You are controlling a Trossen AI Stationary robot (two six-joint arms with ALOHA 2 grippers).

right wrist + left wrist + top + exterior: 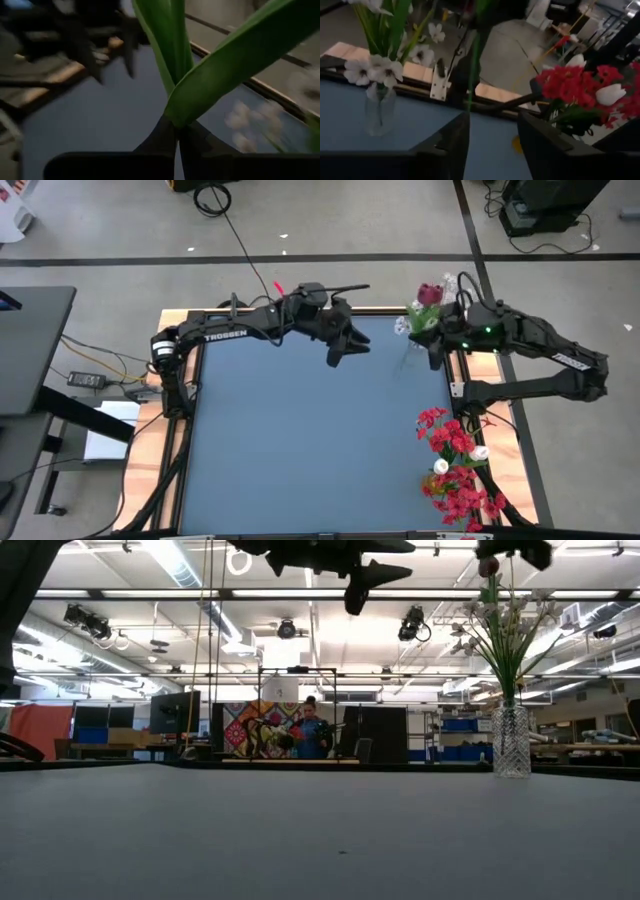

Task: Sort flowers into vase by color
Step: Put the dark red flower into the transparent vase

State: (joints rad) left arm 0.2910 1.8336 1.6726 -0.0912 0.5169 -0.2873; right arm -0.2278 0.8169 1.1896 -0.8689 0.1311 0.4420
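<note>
A cut-glass vase (511,740) with white flowers (500,615) stands by its base at the table's far right, also in the left wrist view (379,112). My right gripper (177,131) hangs above and beside it (433,340), shut on a flower with a dark red bud (430,292) and long green leaves. My left gripper (492,125) hovers open high over the far middle of the table (345,348). That flower's thin stem (471,75) hangs clear of its fingers. Red flowers with white buds (455,470) lie at the right edge. My right gripper pinches the dark red flower's stem between its two fingers, where the long leaves branch off (175,120). The fingers come from the table's right side, slanting down, across the stem. The flower stands about upright, bud on top, lifted clear of the table. My left gripper is apart from the stem.
The blue table top (300,440) has wooden edges (492,92). A person (311,730) stands far behind the table in the room. Cables and a grey desk (35,345) lie beyond the left edge.
</note>
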